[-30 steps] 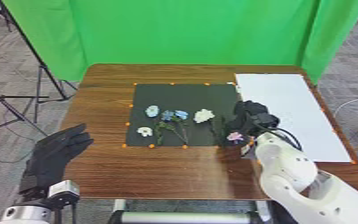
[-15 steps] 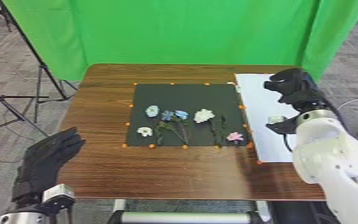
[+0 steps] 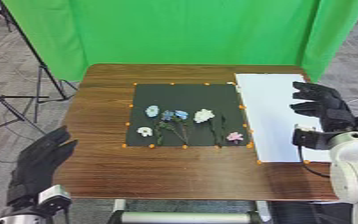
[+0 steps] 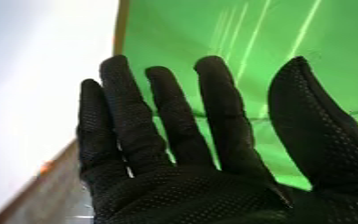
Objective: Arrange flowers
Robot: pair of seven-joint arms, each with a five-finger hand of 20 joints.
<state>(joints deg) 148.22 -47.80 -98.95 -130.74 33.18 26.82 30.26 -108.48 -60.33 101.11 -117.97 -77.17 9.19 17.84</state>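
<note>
Green curtain (image 3: 193, 35) hangs behind the brown wooden counter (image 3: 158, 175), with grey carpet (image 3: 7, 82) around it and black stands (image 3: 22, 97) on the left. A dark mat (image 3: 202, 92) lies at the middle of the counter, orange markers along its edges, and a long white sheet (image 3: 264, 100) lies just beside it on the right.

Six blooms lie on the mat. Toward its left side are a pale blue flower (image 3: 151, 111) and, nearer the robot, a small white flower (image 3: 144, 131). Two blue blooms, one (image 3: 167, 115) beside the other (image 3: 182, 114), sit right of these, their green stems trailing toward the mat's near edge. Next comes a fuller white flower (image 3: 204, 115), its stem pointing the same way, and a pink flower (image 3: 235, 136) lies near the mat's near right corner.

The right hand (image 3: 334, 111) is raised at the white sheet's right side, well apart from the flowers. In the right wrist view, the right hand (image 4: 189, 195) has straight fingers, fanned slightly, with the thumb standing wide of them. At the counter's left edge, the left hand (image 3: 38, 162) is held up, its fingers apparently relaxed and close together.
</note>
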